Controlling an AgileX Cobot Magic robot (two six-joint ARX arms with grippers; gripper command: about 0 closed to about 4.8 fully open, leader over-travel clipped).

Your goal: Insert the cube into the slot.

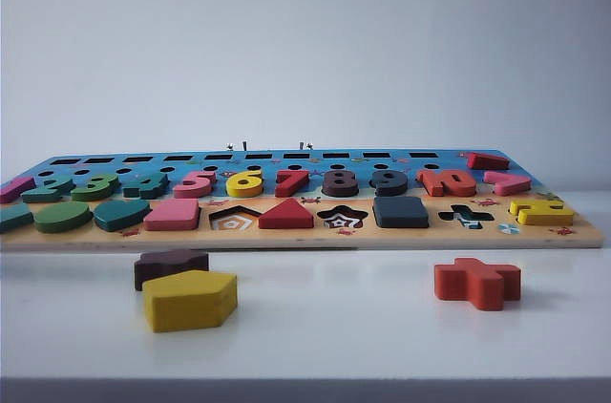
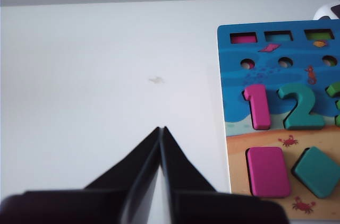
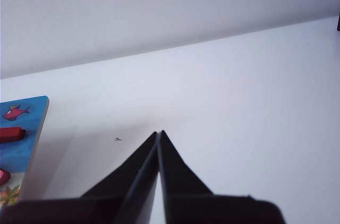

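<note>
The cube [image 1: 401, 212] sits already in its slot in the puzzle board's [image 1: 286, 239] front row, between the star cut-out [image 1: 342, 218] and cross cut-out [image 1: 466, 217], well apart from both empty claws, left claw [image 2: 161, 128] and right claw [image 3: 160, 132], each pinched closed over bare worktop [image 3: 239, 102].

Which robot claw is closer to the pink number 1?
Left. The left gripper, shut, sits over bare table just beside the board edge where the pink 1 lies. The right gripper, also shut, is off the board's opposite end.
</note>
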